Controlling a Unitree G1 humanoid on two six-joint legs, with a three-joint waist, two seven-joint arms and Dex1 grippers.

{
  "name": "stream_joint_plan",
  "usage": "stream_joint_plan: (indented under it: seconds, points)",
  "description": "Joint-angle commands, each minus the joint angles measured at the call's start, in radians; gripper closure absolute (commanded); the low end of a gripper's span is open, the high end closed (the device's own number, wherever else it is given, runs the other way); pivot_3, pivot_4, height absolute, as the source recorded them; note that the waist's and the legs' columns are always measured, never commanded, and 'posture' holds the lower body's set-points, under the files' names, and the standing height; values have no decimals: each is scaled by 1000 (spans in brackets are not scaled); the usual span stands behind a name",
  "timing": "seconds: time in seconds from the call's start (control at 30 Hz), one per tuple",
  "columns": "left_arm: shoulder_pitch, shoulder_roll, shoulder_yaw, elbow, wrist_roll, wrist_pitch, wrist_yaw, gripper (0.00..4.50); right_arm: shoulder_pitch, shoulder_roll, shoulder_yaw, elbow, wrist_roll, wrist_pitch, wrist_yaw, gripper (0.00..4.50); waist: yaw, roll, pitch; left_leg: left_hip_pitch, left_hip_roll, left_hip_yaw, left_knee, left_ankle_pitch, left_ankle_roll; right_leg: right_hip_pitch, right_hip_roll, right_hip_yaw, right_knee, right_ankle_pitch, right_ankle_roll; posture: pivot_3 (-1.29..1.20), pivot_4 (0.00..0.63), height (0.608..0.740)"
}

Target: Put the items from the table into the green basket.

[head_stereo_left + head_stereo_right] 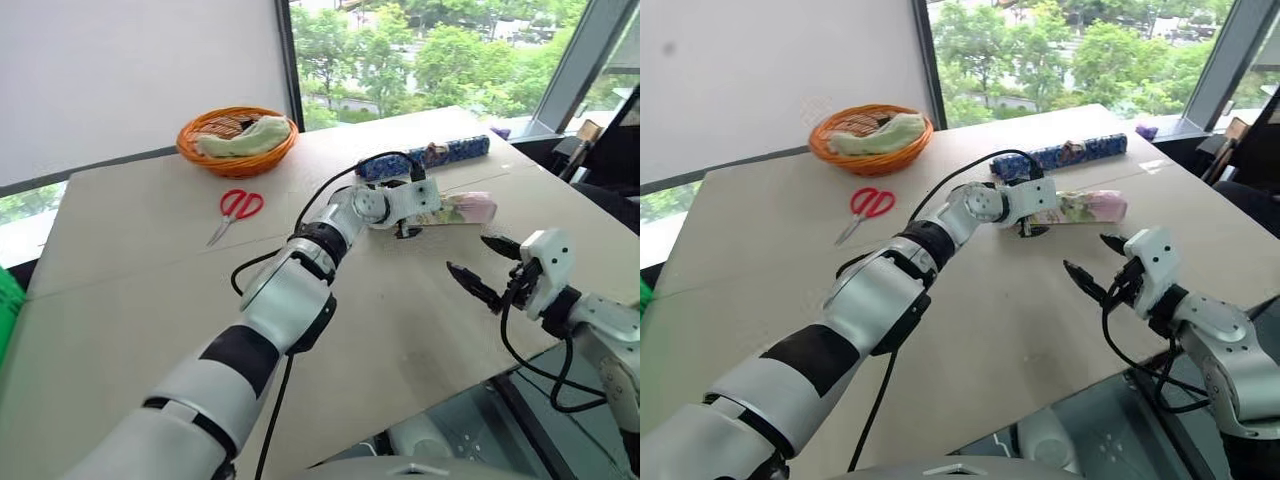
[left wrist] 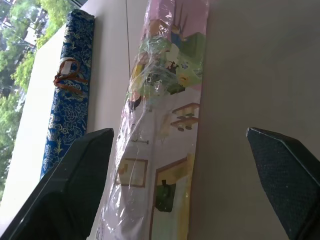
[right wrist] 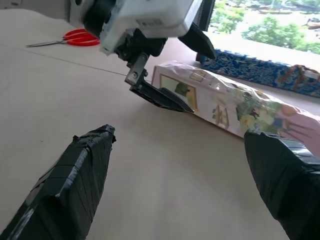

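Left gripper (image 1: 1032,222), fingers spread wide and empty, straddled the near end of the pale floral packet (image 1: 1090,207) lying on the table (image 1: 970,330) beside the blue patterned roll (image 1: 1070,153), so closing on it seemed next.

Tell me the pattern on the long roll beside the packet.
Deep blue with gold swirls on the long roll, best in the left wrist view.

The pale floral-printed flat packet (image 1: 462,208) lay flat on the counter (image 1: 130,250). The long blue patterned roll (image 1: 430,156) lay just beyond the packet, roughly parallel. The red-handled scissors (image 1: 237,209) lay closed, well apart from the packet toward the robot's left.
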Motion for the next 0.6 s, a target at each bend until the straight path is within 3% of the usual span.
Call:
stream_joint_plan:
  seconds: [0.03,0.37,0.6]
  points:
    - [-24,-11,14,-8,30,58,115,56,14,16,-19,-61,-3,-16,-32,0,-30,0,0,0,0,0,0,0,0,0,-1,0,0,0,0,-495,0,738]
    - [-22,4,126,-16,-17,78,146,56,14,-6,-43,-55,1,1,-30,0,-149,-6,6,14,-2,-1,-6,0,0,14,-5,0,-1,-3,5,-461,0,738]
    - [1,89,298,-55,-165,85,74,56,-137,-80,-24,140,-32,-24,34,0,-148,-8,10,17,-3,1,-8,0,0,14,-3,5,0,-3,5,-352,0,738]
